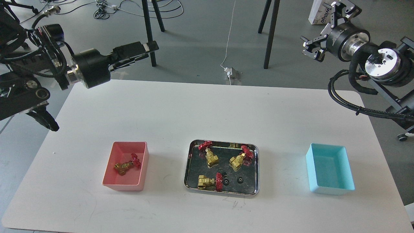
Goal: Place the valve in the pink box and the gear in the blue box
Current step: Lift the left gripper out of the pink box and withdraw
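Note:
One valve (pixel 126 165) lies on its side inside the pink box (pixel 123 187) at the front left of the white table. Three more valves (pixel 209 156) (pixel 239 159) (pixel 208 182) lie in the shiny steel tray (pixel 187 168) at the middle front. Three black gears (pixel 221 171) (pixel 226 182) (pixel 240 180) lie among them. The blue box (pixel 330 190) at the front right is empty. My left gripper (pixel 149 51) is open and empty, held high beyond the table's far left corner. My right gripper (pixel 318 28) is open and empty, high past the far right corner.
The white table (pixel 207 110) has rounded corners. Beyond its far edge, black furniture legs (pixel 149 35) (pixel 270 35), a white power adapter with its cord (pixel 230 72) and loose cables are on the grey floor. An office chair (pixel 13 48) stands far left.

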